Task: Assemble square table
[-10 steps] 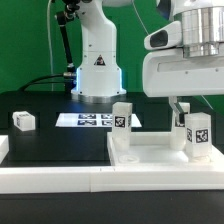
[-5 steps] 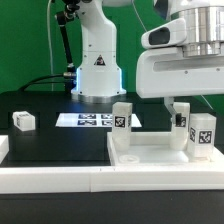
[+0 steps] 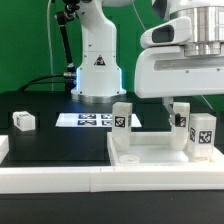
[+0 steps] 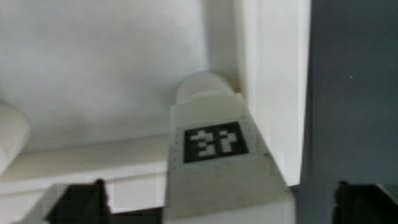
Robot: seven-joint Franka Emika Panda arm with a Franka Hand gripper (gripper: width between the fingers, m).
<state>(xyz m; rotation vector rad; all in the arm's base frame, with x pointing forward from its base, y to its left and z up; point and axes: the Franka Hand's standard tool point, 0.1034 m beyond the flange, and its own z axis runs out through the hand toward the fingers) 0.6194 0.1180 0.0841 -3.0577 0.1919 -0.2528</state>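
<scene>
- Over the square tabletop (image 3: 150, 155), on its side toward the exterior view's right, we find the gripper (image 4: 222, 197) hanging directly above an upright leg (image 4: 217, 105).
- Its jaws stand wide, with one fingertip (image 4: 80, 197) on each side of the leg's upper end and a clear gap on both sides. We judge that it has hold of nothing.
- The relation that matters for the next move is that the leg lies straight below the hand. Its long axis is vertical, at right angles to the tabletop, and centred between the fingers, so by our reading a grasp needs closing and no sideways shift.
- The leg's tag (image 4: 215, 142) faces the wrist camera. Its foot meets the tabletop, but we cannot tell whether it is fully seated.
- A second leg (image 3: 122, 118) stands upright at the tabletop's far corner toward the exterior view's left.
- A loose leg block (image 3: 23, 120) lies on the black table (image 3: 50, 140), well apart from the tabletop on that same side.
</scene>
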